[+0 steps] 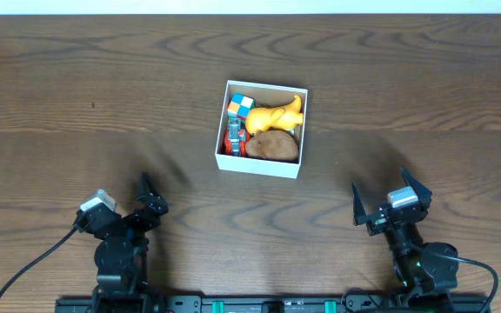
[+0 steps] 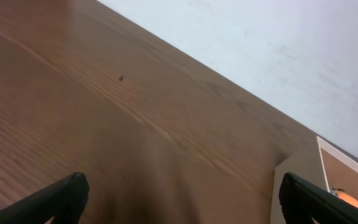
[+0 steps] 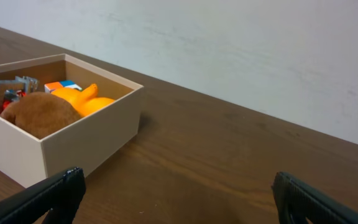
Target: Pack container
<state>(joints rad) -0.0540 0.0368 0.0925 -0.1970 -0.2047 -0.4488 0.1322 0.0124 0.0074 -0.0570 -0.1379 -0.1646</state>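
Nearby, the container (image 1: 259, 166) holds toys (image 1: 273, 118); left hand (image 2: 185, 204) and right hand (image 3: 179, 202) gape, well apart from it.

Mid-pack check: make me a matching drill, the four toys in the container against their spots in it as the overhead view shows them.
Toys:
1. multicoloured cube
2. yellow toy
3. brown lump
4. red and grey toy

Spots in the container, near meaning the robot's side:
A. near right
B. far left
C. near left
D. far right

Pairs: 1-B, 2-D, 3-A, 4-C
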